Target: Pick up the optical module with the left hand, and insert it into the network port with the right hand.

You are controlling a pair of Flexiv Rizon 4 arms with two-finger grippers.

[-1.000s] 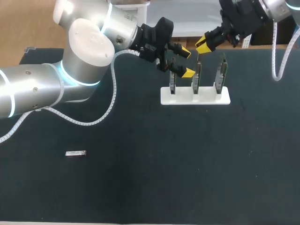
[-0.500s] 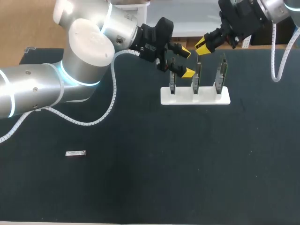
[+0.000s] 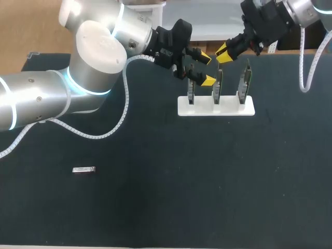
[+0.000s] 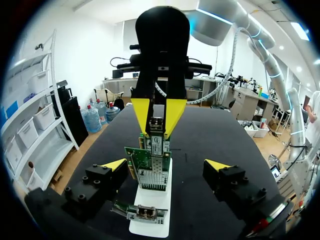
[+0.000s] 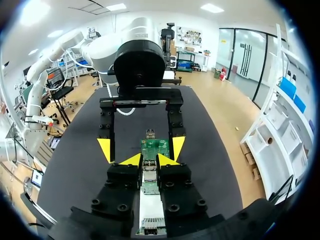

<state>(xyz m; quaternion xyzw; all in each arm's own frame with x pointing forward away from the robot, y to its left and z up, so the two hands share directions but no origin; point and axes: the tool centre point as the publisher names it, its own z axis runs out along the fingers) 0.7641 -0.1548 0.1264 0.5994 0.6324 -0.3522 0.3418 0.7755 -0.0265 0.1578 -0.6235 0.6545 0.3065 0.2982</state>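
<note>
Closest in, well off to the left of the white stand (image 3: 228, 108) and nearer than it, a small silver optical module (image 3: 83, 169) lies flat on the dark bench (image 3: 207, 197), with nothing touching it.

Up to the stand itself: it sits on the bench with three network cards (image 3: 217, 85) standing upright in a row along it.

Here's the left arm (image 3: 88, 62), coming in from the stand's left side. The left jaws hang over the stand's left end, spread wide and gripping nothing. One yellow tip (image 3: 208, 80) is just beside the middle card; the other tip (image 3: 205, 56) sits farther back. In the left wrist view, the left-hand card shows low between the spread fingers, touching neither. The green card (image 4: 150, 160) stands next along the stand, ahead of them.

Farther back, above the middle of the stand, the right arm (image 3: 301, 10) reaches in from the stand's far right side. The right jaws are pinched onto a second module (image 4: 157, 119), a small silver block held from both sides by the yellow fingertips (image 4: 141, 112). It sits just above the green card's top edge.

The right wrist view agrees. The fingertips are nearly together with the silver piece between them, and the stand runs away underneath. Beyond the green card, the left jaws stand wide apart.

Whether the second module touches a port on the green card, I can't tell.
</note>
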